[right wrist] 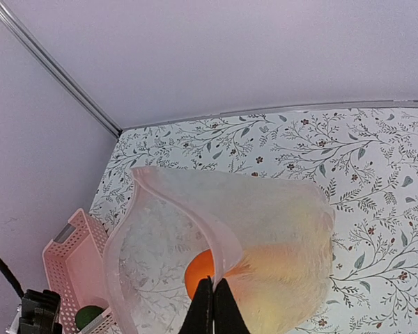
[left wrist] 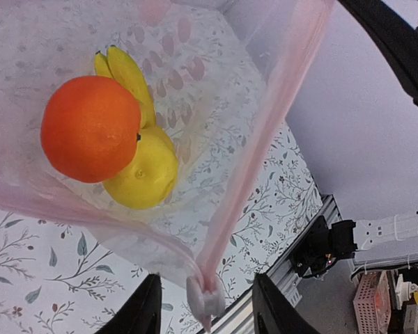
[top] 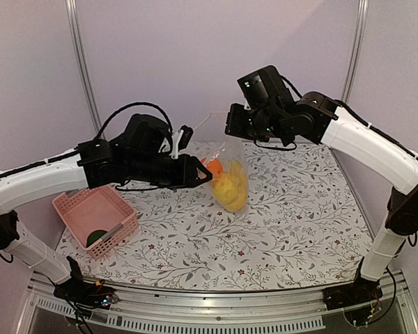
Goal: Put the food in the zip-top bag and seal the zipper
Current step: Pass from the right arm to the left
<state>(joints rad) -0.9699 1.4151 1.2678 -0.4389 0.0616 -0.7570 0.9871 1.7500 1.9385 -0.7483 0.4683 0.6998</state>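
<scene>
- Holding the bag (right wrist: 279,216) aloft, the right gripper (right wrist: 212,306) pinches its mouth edge.
- We see the orange (left wrist: 90,129) and yellow fruit (left wrist: 143,174) inside, beyond the left gripper (left wrist: 207,292), whose spread fingers (left wrist: 143,313) flank the zipper (left wrist: 244,202) end.

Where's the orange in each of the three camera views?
Top external: the orange sits mid-picture inside the zip-top bag, up-left of the yellow fruit.
Left wrist: orange upper left, large, against the yellow fruit.
Right wrist: orange bottom centre, seen through plastic.
Shared landmark: the zip-top bag holding it.
</scene>
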